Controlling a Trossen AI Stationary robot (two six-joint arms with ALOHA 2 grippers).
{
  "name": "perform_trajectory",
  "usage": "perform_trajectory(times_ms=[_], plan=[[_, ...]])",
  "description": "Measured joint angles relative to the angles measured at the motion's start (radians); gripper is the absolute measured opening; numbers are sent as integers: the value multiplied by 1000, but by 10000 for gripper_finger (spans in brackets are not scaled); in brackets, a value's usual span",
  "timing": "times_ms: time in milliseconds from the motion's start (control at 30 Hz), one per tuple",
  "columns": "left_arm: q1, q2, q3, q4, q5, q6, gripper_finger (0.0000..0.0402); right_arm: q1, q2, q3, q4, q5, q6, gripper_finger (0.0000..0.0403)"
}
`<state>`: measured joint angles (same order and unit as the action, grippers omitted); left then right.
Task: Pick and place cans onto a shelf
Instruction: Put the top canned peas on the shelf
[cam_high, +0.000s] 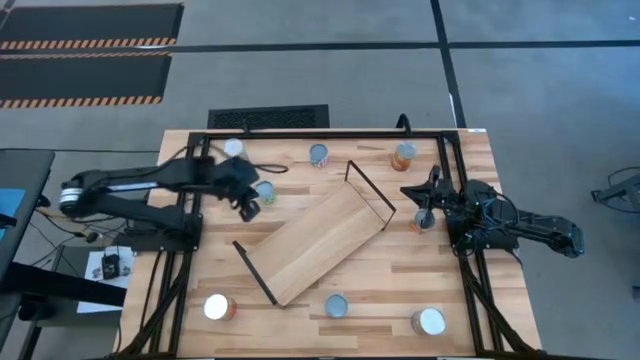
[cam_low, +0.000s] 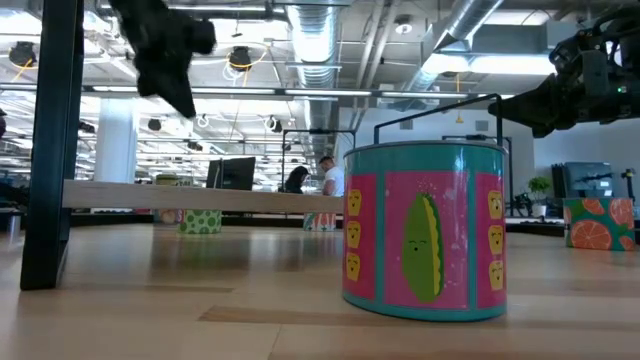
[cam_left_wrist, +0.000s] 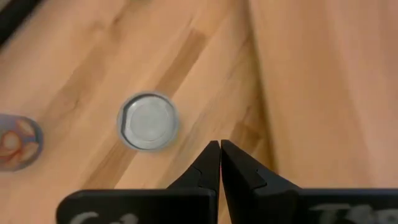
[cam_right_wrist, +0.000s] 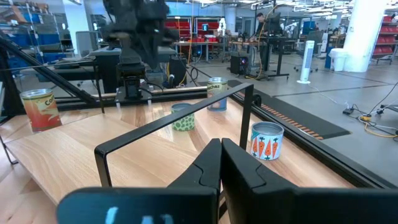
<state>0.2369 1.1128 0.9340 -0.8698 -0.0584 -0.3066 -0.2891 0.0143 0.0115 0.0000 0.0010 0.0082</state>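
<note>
The light-wood shelf (cam_high: 322, 240) lies slantwise at the table's middle, with a black wire bracket (cam_high: 370, 190) at each short end. Several cans stand upright on the table around it. My left gripper (cam_high: 248, 208) is shut and empty in the air off the shelf's left end. A silver-topped can (cam_left_wrist: 148, 121) stands beside and below it, which also shows in the high view (cam_high: 265, 190). My right gripper (cam_high: 412, 191) is shut and empty, raised off the shelf's right end beside a can (cam_high: 424, 220). In the right wrist view its shut fingers (cam_right_wrist: 221, 149) face the near bracket (cam_right_wrist: 174, 121).
Cans stand along the far edge (cam_high: 233, 148), (cam_high: 318, 154), (cam_high: 403, 155) and along the near edge (cam_high: 218, 307), (cam_high: 336, 305), (cam_high: 429, 321). The corn-labelled can (cam_low: 425, 230) fills the low view's front. Black frame rails (cam_high: 455, 190) run along both table sides.
</note>
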Motion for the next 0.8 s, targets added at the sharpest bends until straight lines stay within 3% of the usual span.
perform_trajectory(times_ms=[167,300,600,800], plan=[[124,138,0,8,73,128,6,0,0,0,0,0,0,33],[169,230,0,14,54,221,39,0,0,0,0,0,0,33],[156,350,0,88,59,324,145,0,0,0,0,0,0,33],[153,425,0,150,53,304,165,0,0,0,0,0,0,33]])
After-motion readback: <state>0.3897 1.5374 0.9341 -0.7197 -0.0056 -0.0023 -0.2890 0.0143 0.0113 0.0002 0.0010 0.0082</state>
